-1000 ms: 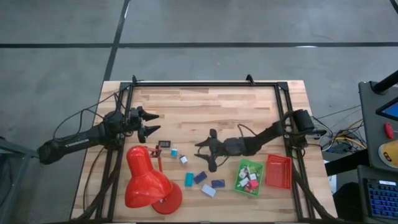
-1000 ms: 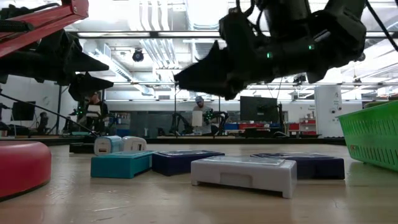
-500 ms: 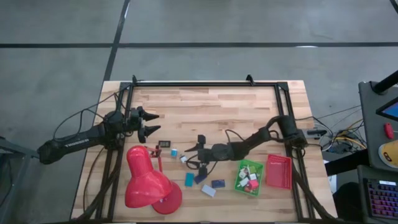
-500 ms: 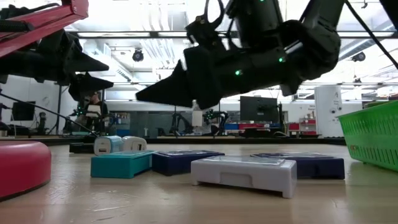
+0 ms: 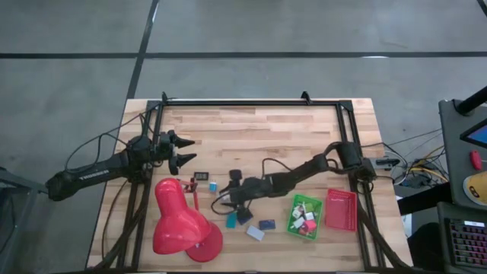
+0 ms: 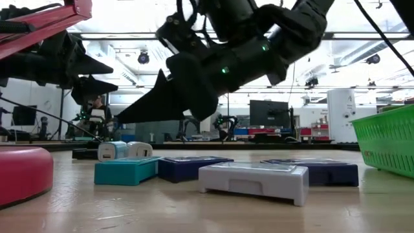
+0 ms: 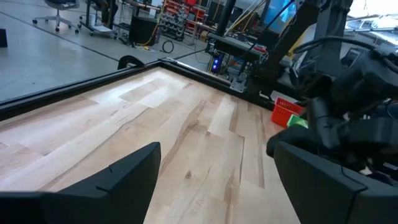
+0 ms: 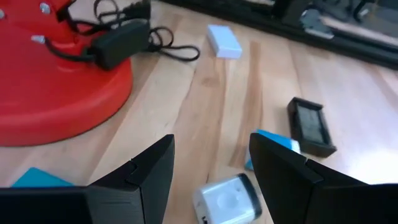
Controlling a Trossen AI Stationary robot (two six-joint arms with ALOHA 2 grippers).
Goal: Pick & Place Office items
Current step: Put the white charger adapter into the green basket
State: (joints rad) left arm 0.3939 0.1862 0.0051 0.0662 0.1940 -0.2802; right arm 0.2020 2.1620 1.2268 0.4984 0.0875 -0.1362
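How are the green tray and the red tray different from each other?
The green tray holds several small items, in white, red and green; the red tray shows nothing inside. The green tray lies nearer the right gripper; the red tray lies outside it, toward the table's right edge. Both are rectangular and sit side by side.

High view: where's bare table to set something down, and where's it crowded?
Free: the far strip of the table, between the left pincer and the far frame rail. Crowded: the near half, from the red lamp through the loose items under the right pincer to the green tray.
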